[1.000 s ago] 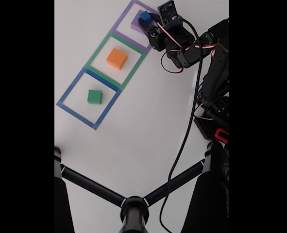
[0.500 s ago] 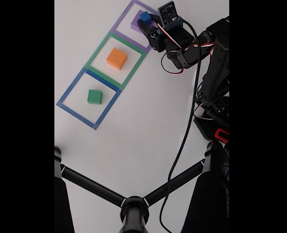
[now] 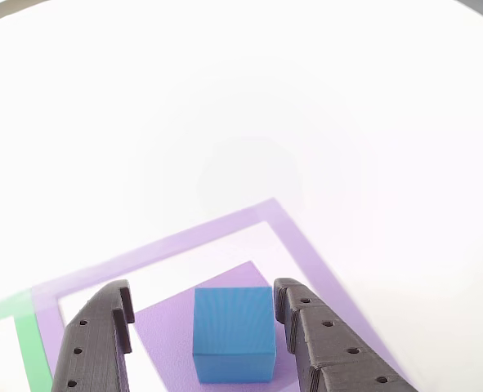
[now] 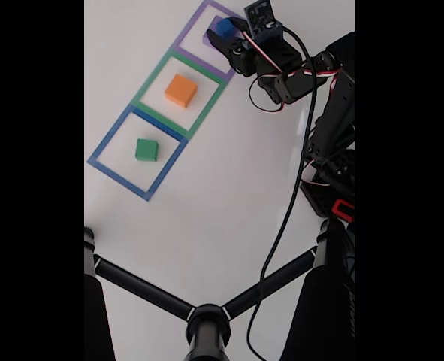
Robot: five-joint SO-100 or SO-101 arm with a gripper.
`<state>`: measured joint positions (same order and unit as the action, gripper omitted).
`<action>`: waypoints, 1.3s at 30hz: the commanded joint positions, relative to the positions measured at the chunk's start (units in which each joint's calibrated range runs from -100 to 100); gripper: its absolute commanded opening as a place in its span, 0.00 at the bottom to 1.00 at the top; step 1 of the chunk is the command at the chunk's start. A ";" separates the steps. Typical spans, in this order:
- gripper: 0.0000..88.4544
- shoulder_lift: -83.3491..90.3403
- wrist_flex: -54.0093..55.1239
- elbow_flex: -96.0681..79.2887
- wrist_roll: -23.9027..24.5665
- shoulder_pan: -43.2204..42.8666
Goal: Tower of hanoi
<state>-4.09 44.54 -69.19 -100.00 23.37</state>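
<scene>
The tower of hanoi lies spread over three taped squares. In the other view, the small blue block [image 3: 234,333] sits on top of the wide purple block [image 3: 163,331], inside the purple taped outline [image 3: 306,245]. My gripper [image 3: 204,292] is open and straddles the blue block: the right finger [image 3: 323,343] is at its side and the left finger [image 3: 102,343] stands apart. The fixed view shows the gripper [image 4: 229,34] at the blue block [image 4: 223,28] on the purple block [image 4: 209,34]. The orange block [image 4: 181,90] is in the green outline. The green block [image 4: 146,150] is in the blue outline.
The arm's body and base [image 4: 330,143] fill the right side of the fixed view, with a black cable [image 4: 282,226] trailing down over the white table. A black stand with spread legs [image 4: 206,323] occupies the bottom edge.
The gripper has shifted slightly up and left in the fixed view, opening to let go of the blue block. The blocks have not moved.
</scene>
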 commanded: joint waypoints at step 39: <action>0.00 62.67 -131.91 51.37 0.00 -33.15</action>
<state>57.11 -85.96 -21.06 -99.41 -6.18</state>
